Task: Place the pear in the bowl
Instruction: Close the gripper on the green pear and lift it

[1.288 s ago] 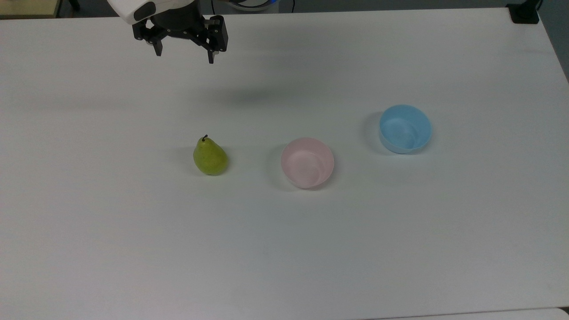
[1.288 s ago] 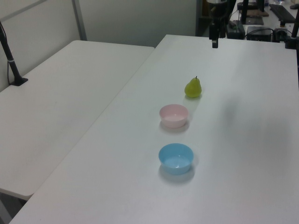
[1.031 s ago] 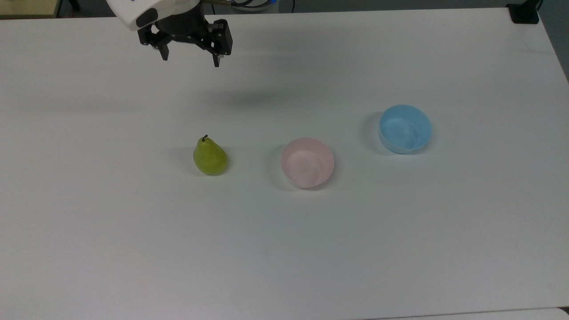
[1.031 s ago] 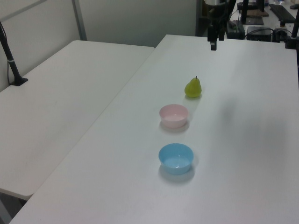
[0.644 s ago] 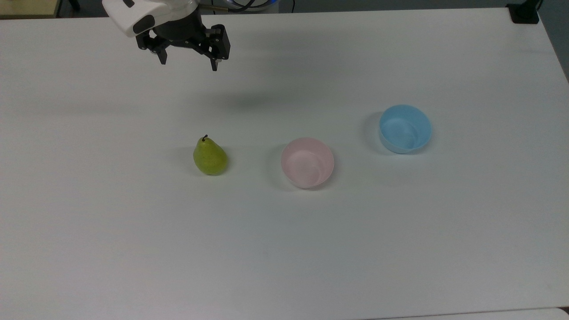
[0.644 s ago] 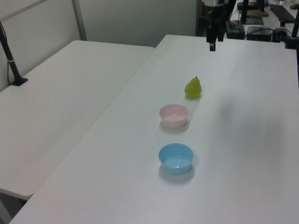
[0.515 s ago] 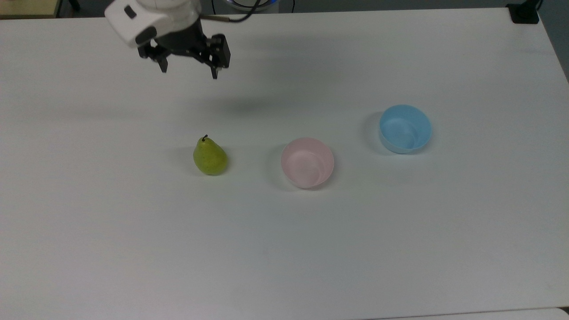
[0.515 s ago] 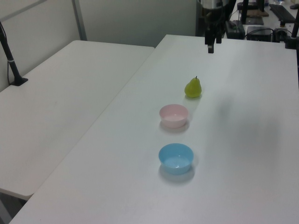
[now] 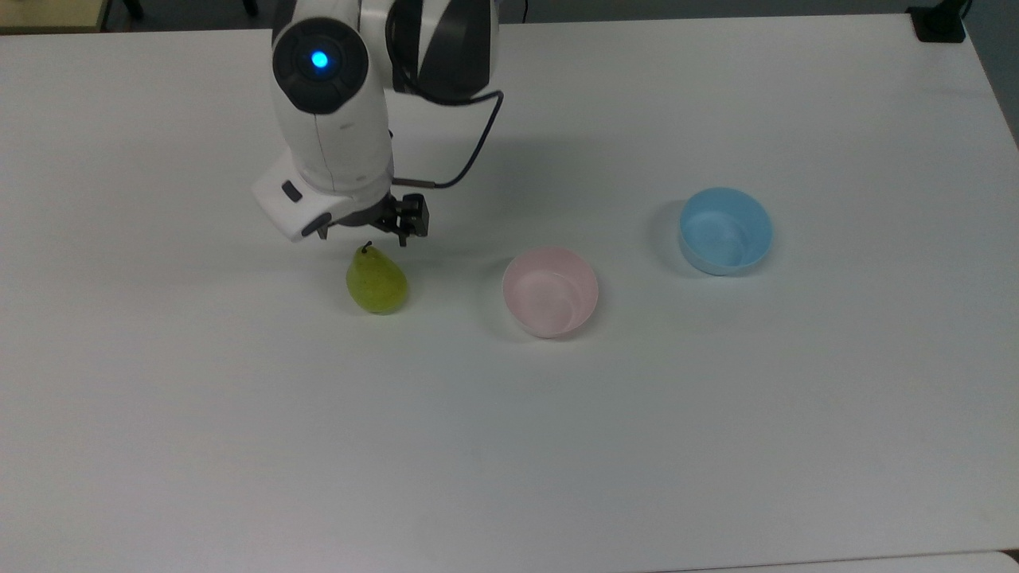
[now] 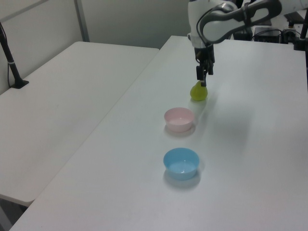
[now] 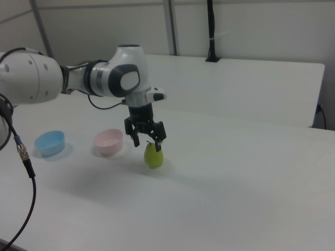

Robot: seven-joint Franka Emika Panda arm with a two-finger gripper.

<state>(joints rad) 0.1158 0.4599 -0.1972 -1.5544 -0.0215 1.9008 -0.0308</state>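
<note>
The yellow-green pear [image 9: 376, 282] stands upright on the white table [image 9: 239, 438], its dark stem pointing up. My gripper [image 9: 364, 237] hangs open just over its top, one finger on either side of the stem, touching nothing. In the right view the open gripper [image 11: 148, 144] straddles the narrow top of the pear [image 11: 153, 156]. The left view has the gripper [image 10: 203, 79] directly above the pear [image 10: 198, 92]. The pale pink bowl [image 9: 550, 291] sits empty to the top view's right of the pear; it is also seen as the bowl [image 10: 179, 119] and the bowl [image 11: 109, 141].
A light blue bowl [image 9: 725, 231] stands empty beyond the pink one, further to the top view's right. A second white table [image 10: 72, 96] adjoins at the left view's left, with a black post [image 10: 9, 53] on it. A cable [image 11: 21, 151] hangs at the right view's left edge.
The arm has swung from the table's far edge towards the pear and come down. The gripper, still open, now hangs right over the pear's stem. Pear and bowls have not moved.
</note>
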